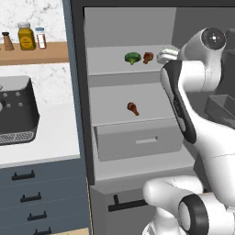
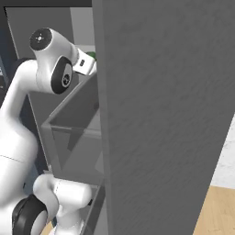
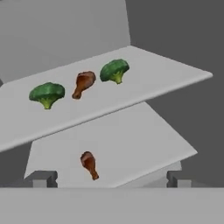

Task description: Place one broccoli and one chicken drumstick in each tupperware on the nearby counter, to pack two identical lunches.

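Four pieces: two broccoli and two chicken drumsticks, none packed yet.
Landmark: the upper shelf (image 3: 144, 83) of the open fridge.
On it: near broccoli (image 3: 114, 70), drumstick (image 3: 83, 83) beside it, far broccoli (image 3: 47, 94) at the other end.
Below it: second drumstick (image 3: 89, 164), alone on the lower shelf (image 3: 144, 140).
My gripper (image 3: 112, 178): fingers (image 3: 41, 178) spread apart, holding nothing.
Target from my fingers: near broccoli ahead, well apart.
Doing it well: I judge I should advance level over the upper shelf, centre the floret's stalk between my fingers, and avoid nudging the drumstick beside it.
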Controlling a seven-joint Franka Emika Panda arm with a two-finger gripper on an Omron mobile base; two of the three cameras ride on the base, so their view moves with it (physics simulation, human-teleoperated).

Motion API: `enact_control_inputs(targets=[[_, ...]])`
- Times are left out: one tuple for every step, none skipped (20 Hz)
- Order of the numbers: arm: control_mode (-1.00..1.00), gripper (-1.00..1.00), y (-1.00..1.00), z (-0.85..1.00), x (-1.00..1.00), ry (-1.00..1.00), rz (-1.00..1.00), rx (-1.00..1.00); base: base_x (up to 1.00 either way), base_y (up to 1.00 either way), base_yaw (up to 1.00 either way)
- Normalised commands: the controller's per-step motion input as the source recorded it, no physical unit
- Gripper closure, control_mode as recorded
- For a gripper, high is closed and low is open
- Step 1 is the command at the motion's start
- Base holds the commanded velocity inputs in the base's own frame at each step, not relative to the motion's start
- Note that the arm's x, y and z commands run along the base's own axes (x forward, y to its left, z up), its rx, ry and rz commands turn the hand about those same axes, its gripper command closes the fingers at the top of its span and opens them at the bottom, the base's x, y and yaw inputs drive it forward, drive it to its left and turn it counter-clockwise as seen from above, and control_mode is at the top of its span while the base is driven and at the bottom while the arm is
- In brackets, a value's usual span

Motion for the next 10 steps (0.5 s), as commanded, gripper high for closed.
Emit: enact_control_inputs(targets=[[-1.0, -1.0, -0.17, -0.01, 0.09, -0.17, -0.07, 0.1, 0.0, 0.0, 0.0], [-1.0, -1.0, -0.09, -0.01, 0.14, -0.17, -0.07, 0.09, 0.0, 0.0, 0.0], [-1.0, -1.0, -0.06, 0.0, 0.24, -0.15, -0.08, 0.09, 0.0, 0.0, 0.0], [-1.0, -1.0, -0.01, 0.0, 0.3, -0.14, -0.08, 0.1, 0.0, 0.0, 0.0], [-1.0, -1.0, -0.01, 0.0, 0.39, -0.11, -0.09, 0.11, 0.0, 0.0, 0.0], [-1.0, -1.0, -0.04, 0.0, 0.44, -0.05, -0.1, 0.11, 0.0, 0.0, 0.0], [-1.0, -1.0, -0.09, 0.0, 0.46, 0.0, -0.11, 0.09, 0.0, 0.0, 0.0], [-1.0, -1.0, -0.16, 0.0, 0.42, 0.0, -0.1, 0.08, 0.0, 0.0, 0.0], [-1.0, -1.0, -0.28, 0.0, 0.38, 0.0, -0.1, 0.08, 0.0, 0.0, 0.0], [-1.0, -1.0, -0.36, 0.0, 0.36, 0.0, -0.09, 0.1, 0.0, 0.0, 0.0]])
